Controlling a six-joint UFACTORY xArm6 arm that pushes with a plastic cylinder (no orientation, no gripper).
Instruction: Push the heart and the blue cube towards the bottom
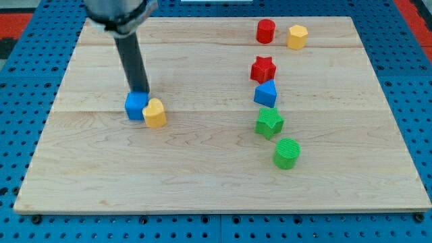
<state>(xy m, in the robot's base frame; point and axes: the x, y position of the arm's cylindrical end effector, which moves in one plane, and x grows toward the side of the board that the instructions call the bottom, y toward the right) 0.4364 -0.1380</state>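
My tip had no hand, only a rod, touching the blue cube beside the yellow heart block; bare wooden board lay below them

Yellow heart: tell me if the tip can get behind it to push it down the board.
Probably yes. My tip sits at the blue cube's top edge, and the yellow heart touches that cube's right side with nothing above it.
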